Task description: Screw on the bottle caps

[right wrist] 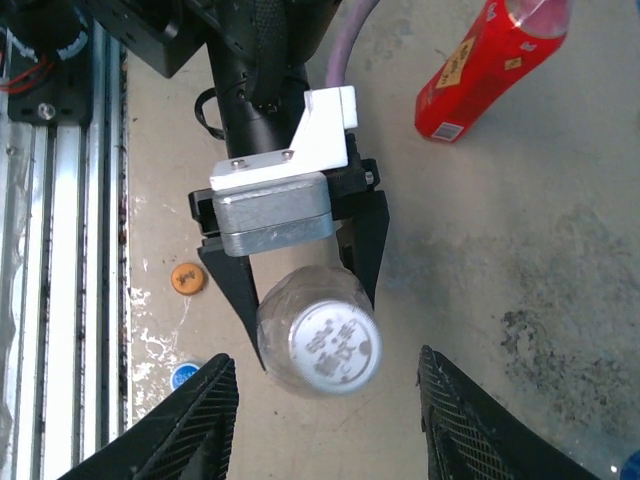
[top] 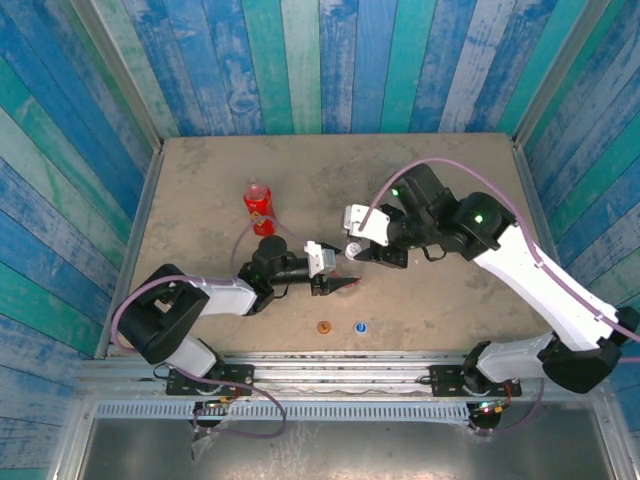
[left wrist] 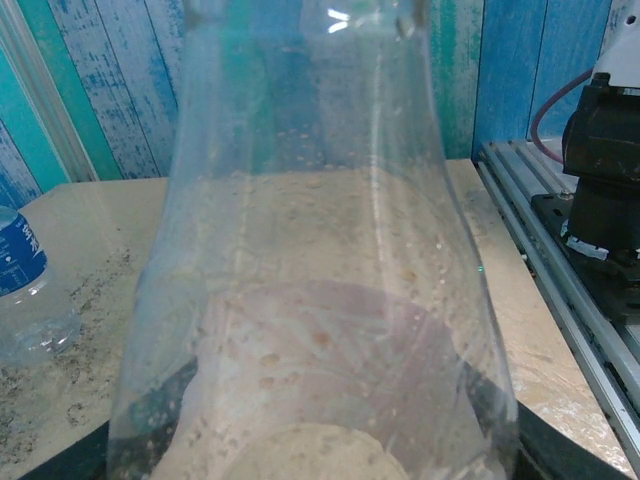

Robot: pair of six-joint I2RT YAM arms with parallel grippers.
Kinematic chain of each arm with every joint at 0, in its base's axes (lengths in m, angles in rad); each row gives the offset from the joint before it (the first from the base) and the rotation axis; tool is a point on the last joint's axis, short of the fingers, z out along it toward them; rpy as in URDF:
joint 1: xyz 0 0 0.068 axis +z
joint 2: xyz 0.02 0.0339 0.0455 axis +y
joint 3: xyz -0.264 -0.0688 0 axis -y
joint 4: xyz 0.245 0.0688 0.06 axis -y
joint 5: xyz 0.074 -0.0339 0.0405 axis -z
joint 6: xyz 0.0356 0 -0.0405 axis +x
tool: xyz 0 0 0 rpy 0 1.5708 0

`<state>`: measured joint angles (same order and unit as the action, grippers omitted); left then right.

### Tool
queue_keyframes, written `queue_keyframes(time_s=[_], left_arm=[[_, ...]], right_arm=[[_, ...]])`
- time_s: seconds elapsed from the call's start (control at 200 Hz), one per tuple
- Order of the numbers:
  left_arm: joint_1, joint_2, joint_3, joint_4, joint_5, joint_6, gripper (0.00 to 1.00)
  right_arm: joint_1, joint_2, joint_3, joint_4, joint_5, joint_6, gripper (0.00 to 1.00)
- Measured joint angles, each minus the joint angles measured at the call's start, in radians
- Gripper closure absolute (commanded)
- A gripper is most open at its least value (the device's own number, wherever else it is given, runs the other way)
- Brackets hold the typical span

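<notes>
My left gripper [top: 338,287] is shut on a clear bottle [left wrist: 310,300], its black fingers [right wrist: 232,298] clamping the bottle's sides. A white cap [right wrist: 333,347] sits on that bottle's neck, facing the right wrist camera. My right gripper [right wrist: 330,425] is open, one finger on each side of the white cap and clear of it. The all-red bottle [top: 258,208] stands on the table beyond the left arm. An orange cap [top: 323,327] and a blue cap [top: 359,326] lie loose near the front edge. A blue-labelled clear bottle [left wrist: 22,285] stands at the left of the left wrist view.
The metal rail [top: 330,365] runs along the table's near edge, just in front of the loose caps. Blue and green plank walls [top: 330,60] close in the table on three sides. The right arm [top: 520,270] reaches in from the right over the table's middle.
</notes>
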<state>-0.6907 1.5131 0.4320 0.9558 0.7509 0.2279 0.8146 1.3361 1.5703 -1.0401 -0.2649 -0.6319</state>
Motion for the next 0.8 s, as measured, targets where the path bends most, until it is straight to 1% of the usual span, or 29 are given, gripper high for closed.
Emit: queue_keyframes(time_s=[0.22,0.571,0.796], left_arm=[[0.002,0.0,0.001,-0.004,0.01,0.007,0.39],[0.002,0.0,0.006,-0.014,0.011,0.008,0.39],[0.002,0.0,0.011,-0.022,0.011,0.008,0.39]], right_arm=[[-0.032,0.064,0.027,-0.017,-0.043,-0.051,0.48],[-0.04,0.111,0.032,-0.044,-0.072,-0.072,0.56],[-0.04,0.114,0.032,-0.058,-0.072,-0.076,0.65]])
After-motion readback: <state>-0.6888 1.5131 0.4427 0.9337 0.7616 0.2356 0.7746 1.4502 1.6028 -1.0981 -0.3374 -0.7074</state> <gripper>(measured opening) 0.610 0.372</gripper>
